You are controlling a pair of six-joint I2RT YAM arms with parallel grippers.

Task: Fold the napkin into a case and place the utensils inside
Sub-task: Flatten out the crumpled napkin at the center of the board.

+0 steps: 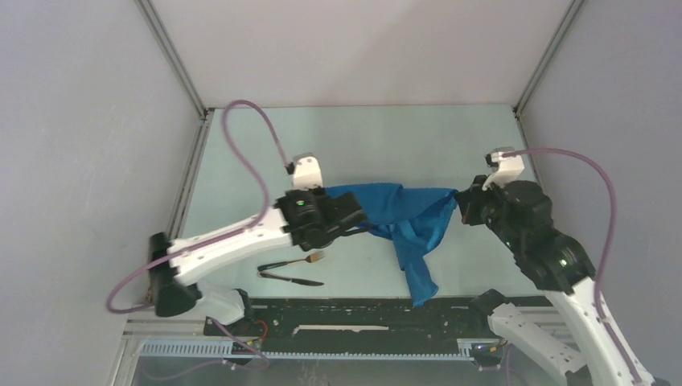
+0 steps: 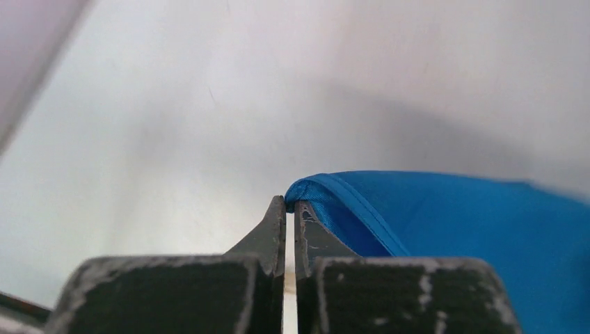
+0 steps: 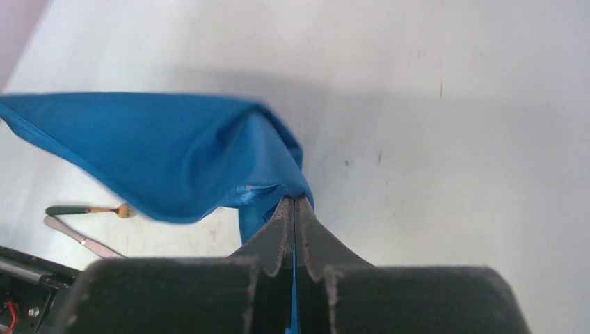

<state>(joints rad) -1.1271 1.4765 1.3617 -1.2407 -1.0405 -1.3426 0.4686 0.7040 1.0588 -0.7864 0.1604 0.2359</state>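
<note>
Jaws of the left gripper (image 1: 359, 215) are clamped on one corner of the napkin (image 1: 402, 211). At its seven o'clock, the fork (image 1: 299, 262) and knife (image 1: 293, 280) lie on the table (image 1: 362, 137). The cloth hangs across to the right gripper (image 1: 460, 206), jaws pinched on its other end, a tail drooping toward six o'clock.

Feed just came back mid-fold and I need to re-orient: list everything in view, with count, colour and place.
napkin: one, bright blue, held up between both grippers, a tail hanging toward the near edge.
fork: one, dark handle, on the table by the left arm.
knife: one, dark, on the table just nearer than the fork.
table: one, pale, under everything.
cables: two, purple, one per arm.
left gripper: one, black, shut on the napkin's left corner.
right gripper: one, black, shut on its right end.
</note>
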